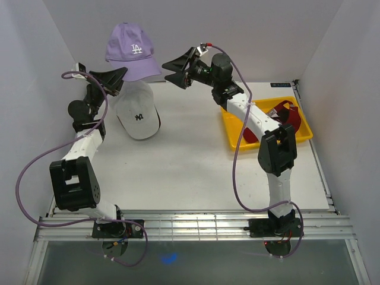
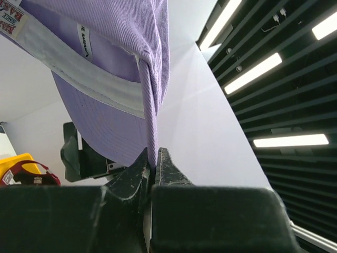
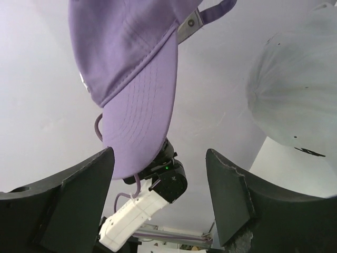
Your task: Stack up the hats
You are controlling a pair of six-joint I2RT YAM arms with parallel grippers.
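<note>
The purple hat (image 1: 129, 52) hangs at far left, its edge clenched in our left gripper (image 2: 154, 161); the white hat (image 1: 138, 113) sits just nearer. Our right gripper (image 1: 169, 71) gapes beside them, empty. At right, a red hat (image 1: 286, 113) lies in the yellow tray (image 1: 300, 135).

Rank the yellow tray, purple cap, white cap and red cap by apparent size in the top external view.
1. Yellow tray.
2. Purple cap and white cap: about alike; the purple one is up nearer the camera, so unranked.
3. Red cap: smallest showing, partly hidden by the right arm.
</note>
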